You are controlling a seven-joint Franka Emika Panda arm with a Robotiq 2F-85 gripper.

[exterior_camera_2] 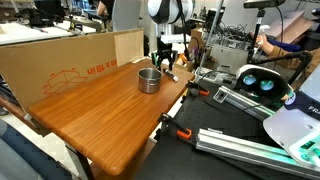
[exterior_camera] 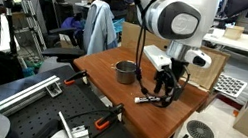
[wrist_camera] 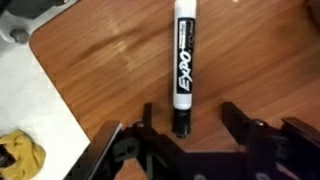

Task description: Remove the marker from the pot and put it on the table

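Note:
The marker (wrist_camera: pixel 182 60) lies flat on the reddish-brown table (wrist_camera: pixel 100 60); it has a whitish body with black print and a dark cap end. My gripper (wrist_camera: pixel 190 125) is open, with one finger on each side of the marker's dark end and no grip on it. In an exterior view the marker (exterior_camera: pixel 146 100) lies near the table's (exterior_camera: pixel 101 86) edge, just below the gripper (exterior_camera: pixel 164 90). The silver pot (exterior_camera: pixel 125 72) stands to the side of the gripper, apart from it. It also shows in an exterior view (exterior_camera_2: pixel 149 80), in front of the gripper (exterior_camera_2: pixel 165 58) on the table (exterior_camera_2: pixel 110 120).
A cardboard panel (exterior_camera_2: pixel 60 60) stands along one table side. A black perforated bench (exterior_camera: pixel 45 117) with metal rails lies beside the table. In the wrist view the table edge runs at the left, with pale floor (wrist_camera: pixel 50 110) and a yellow rag (wrist_camera: pixel 22 155) below.

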